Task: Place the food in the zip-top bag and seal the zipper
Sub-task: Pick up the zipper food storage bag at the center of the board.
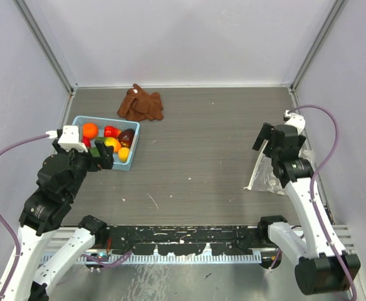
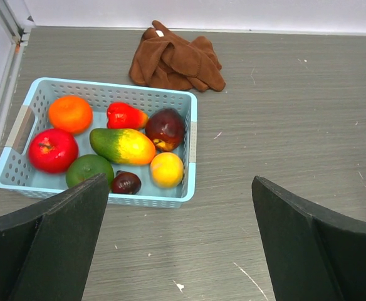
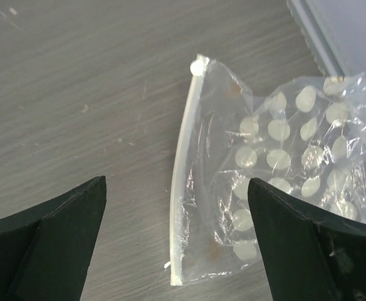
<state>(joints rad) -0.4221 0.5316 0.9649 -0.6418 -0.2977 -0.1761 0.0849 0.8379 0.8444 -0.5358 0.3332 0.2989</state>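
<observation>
1. Worktop [image 1: 202,163]: grey wood-grain. The task's things sit well apart, the food far left and the bag far right.
2. Zip-top bag [image 3: 277,169]: clear with white dots, lying flat and crumpled by the right wall, directly under the right arm. Nothing shows inside it.
3. Blue basket [image 2: 192,135]: at the left side, near the back, and holding all the food.
4. Brown cloth [image 2: 177,59]: bunched behind the basket and apart from it. Not part of the job.
5. Left hand [image 2: 180,213]: jaws spread wide and gripping nothing. It hovers just in front of the basket's near wall.
6. Right hand [image 3: 177,213]: jaws also wide apart and gripping nothing. It hangs above the bag's mouth edge, clear of the plastic.
7. Food [image 2: 121,145]: eight pieces packed in the basket, namely orange, red apple, red pepper, green-yellow mango, dark red fruit, yellow-orange fruit, green fruit and a small dark purple one. None is bagged.
8. Zipper [image 3: 182,182]: pale strip along the bag's left edge, bowed slightly. Cannot tell whether it is pressed shut.
9. Step, as judged: the very start, both hands poised over their targets. The next move likely calls for the right hand to pinch one lip at the zipper and lift the mouth open, while the left drops onto a reachable piece near the basket's front. Thin film may slide or lift whole.
</observation>
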